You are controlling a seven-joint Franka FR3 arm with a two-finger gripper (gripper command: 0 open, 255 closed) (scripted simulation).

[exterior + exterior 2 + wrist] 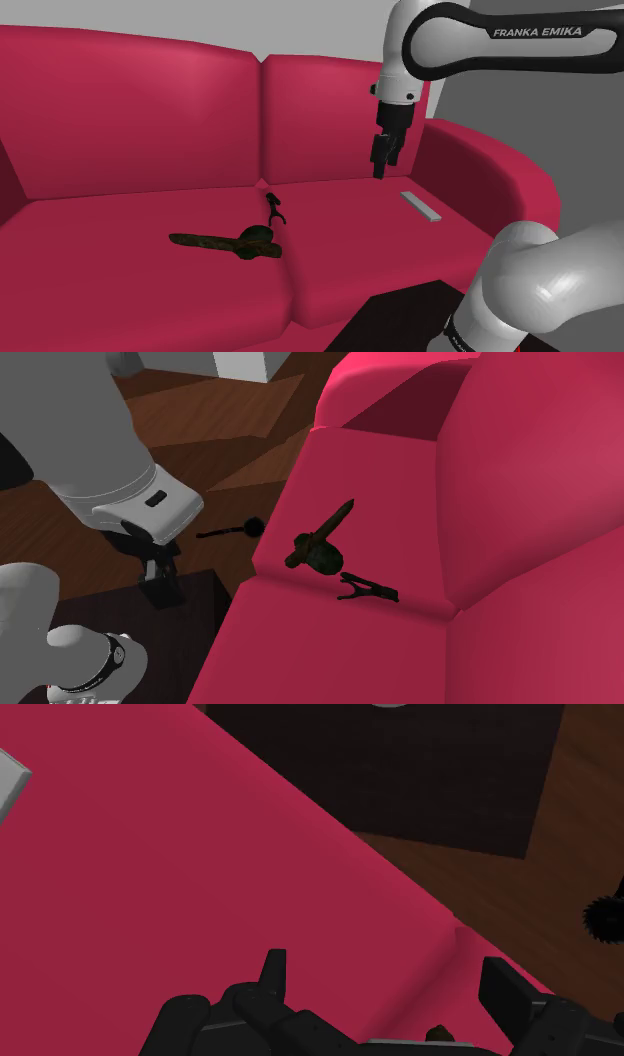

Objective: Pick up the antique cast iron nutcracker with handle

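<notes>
Here's the red sofa [140, 110], and the nutcracker [235, 243] lies flat on its seat, a dark, rusty-looking piece with a round head and a long handle pointing to the shoulder view's left. It's on the left cushion, right by the seam between the two seat cushions. Just beyond it, on the far side, sits a small black plier-like tool [273, 210], close but apart. The white arm [440, 35] hangs over the right cushion, its jaws spread wide with nothing between them, high above the fabric and well apart from the nutcracker. A flat grey bar [421, 205] rests on the cushion near them. Down on the wooden floor [230, 432] lies a black brush-like thing [235, 532].
</notes>
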